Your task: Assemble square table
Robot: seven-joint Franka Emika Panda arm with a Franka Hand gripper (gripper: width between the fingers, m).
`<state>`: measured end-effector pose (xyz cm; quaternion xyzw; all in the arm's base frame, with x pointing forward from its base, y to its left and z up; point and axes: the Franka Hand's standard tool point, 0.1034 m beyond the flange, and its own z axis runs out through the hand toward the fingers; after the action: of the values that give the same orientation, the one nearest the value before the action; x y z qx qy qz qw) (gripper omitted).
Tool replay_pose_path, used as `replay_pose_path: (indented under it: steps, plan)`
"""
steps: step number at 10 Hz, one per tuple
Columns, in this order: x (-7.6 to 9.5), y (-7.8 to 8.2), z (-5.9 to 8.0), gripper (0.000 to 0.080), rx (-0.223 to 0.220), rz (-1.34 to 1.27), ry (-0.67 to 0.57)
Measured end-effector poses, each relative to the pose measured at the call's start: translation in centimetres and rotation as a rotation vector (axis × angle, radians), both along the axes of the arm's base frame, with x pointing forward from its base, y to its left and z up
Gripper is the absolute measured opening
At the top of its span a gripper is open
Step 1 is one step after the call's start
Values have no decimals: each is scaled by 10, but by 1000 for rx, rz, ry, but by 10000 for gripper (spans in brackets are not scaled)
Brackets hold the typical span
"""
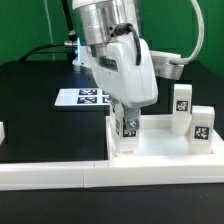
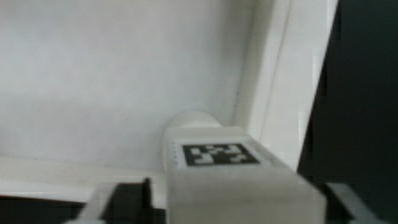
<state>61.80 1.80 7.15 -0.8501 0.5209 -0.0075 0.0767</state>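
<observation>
The square table top (image 1: 160, 150) is a white tray with a raised rim, lying at the exterior view's right. My gripper (image 1: 126, 118) is opening around a white block leg (image 1: 128, 128) with a tag, upright in the top's near corner on the exterior view's left. In the wrist view the leg (image 2: 217, 153) fills the gap between my dark fingers (image 2: 128, 202), with the top's floor (image 2: 107, 80) and rim (image 2: 267, 70) beyond it. Two more tagged legs (image 1: 181, 100) (image 1: 201, 125) stand upright at the top's right side. I cannot tell whether the leg between my fingers touches the floor.
The marker board (image 1: 85, 97) lies flat on the black table behind the top. A long white border rail (image 1: 50, 173) runs along the front edge. Another white part (image 1: 166, 68) lies at the back, partly hidden by the arm.
</observation>
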Motion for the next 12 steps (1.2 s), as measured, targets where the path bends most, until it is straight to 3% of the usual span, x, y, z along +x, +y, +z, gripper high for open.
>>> replay_pose_path:
  steps: [1, 2, 5, 8, 11, 12]
  plan:
    - [1, 2, 1, 471, -23, 212, -10]
    - [0, 4, 0, 614, -24, 324, -7]
    - [0, 3, 0, 648, -42, 521, -35]
    - [3, -2, 1, 649, -115, 910, -67]
    - [1, 0, -2, 649, -138, 976, -87]
    - [1, 0, -2, 516, -136, 957, -85]
